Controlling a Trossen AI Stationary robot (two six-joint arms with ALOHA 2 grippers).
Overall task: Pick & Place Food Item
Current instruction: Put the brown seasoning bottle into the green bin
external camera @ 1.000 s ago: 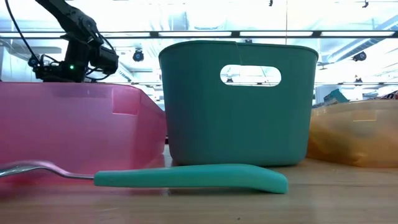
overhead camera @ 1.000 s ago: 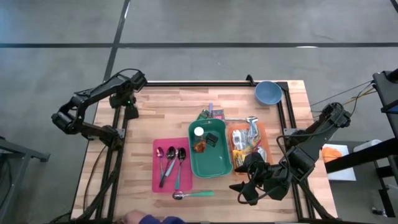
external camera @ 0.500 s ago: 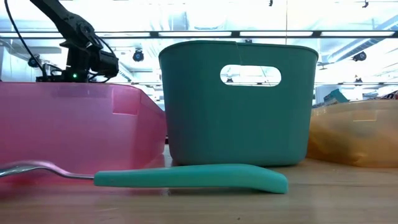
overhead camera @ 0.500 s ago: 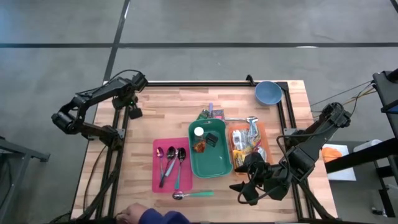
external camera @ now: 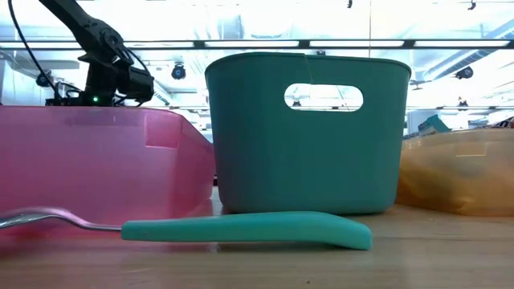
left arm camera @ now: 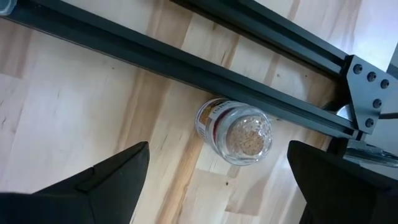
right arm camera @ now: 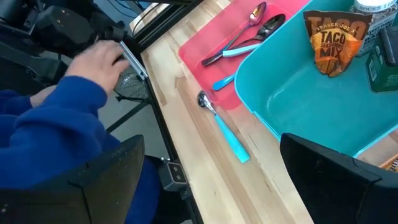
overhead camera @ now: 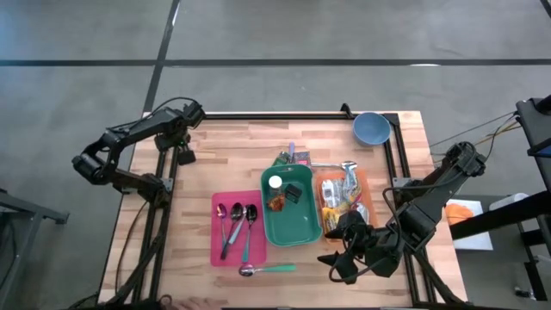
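A small clear glass jar with a label and pale granules sits on the wooden table beside a black rail, at the table's far left corner. My left gripper hovers over it, pointing steeply down, open, its fingers apart on either side and clear of the jar. The same gripper hides the jar in the high view. My right gripper waits open above the table's near right part. A taco mix packet lies in the green bin.
A pink tray holds three spoons, and a teal-handled spoon lies in front of it. An orange tray of packets stands right of the bin, a blue bowl at the far right. A person's hand and blue sleeve are at the table's edge.
My left gripper has tipped a little further downward over the table's far left corner and otherwise stayed in place. The person's blue sleeve at the table's near edge has drawn out of the high view.
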